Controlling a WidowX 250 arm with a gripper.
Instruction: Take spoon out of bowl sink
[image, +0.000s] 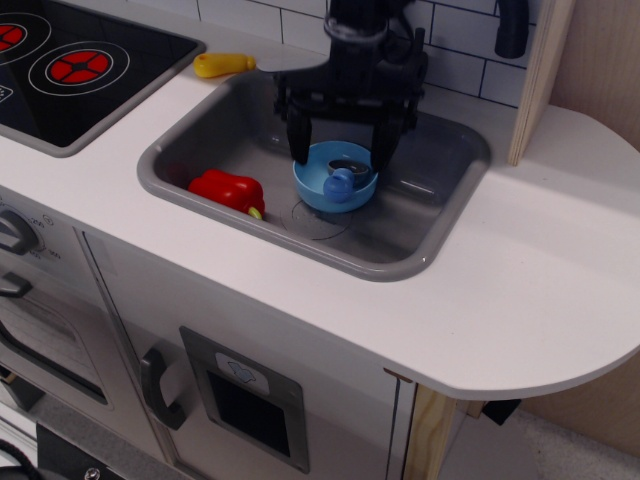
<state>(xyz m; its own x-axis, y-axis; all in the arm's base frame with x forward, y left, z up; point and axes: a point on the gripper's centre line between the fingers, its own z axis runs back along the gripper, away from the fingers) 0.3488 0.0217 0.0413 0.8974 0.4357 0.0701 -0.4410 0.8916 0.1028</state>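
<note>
The light-blue bowl (335, 180) sits in the middle of the grey sink (240, 120). The small blue spoon (341, 182) lies in the bowl, its rounded end at the bowl's near rim. My black gripper (341, 146) hangs directly over the bowl, open and empty. Its left finger (299, 140) is at the bowl's left rim and its right finger at the right rim, so the fingers straddle the bowl. The fingertips are just above the rim level.
A red toy pepper (228, 191) lies in the sink left of the bowl. A yellow-handled toy knife (224, 64) lies on the white countertop (540, 250) behind the sink. A black stove top (70, 60) is at the left. A wooden post (540, 70) stands at the right.
</note>
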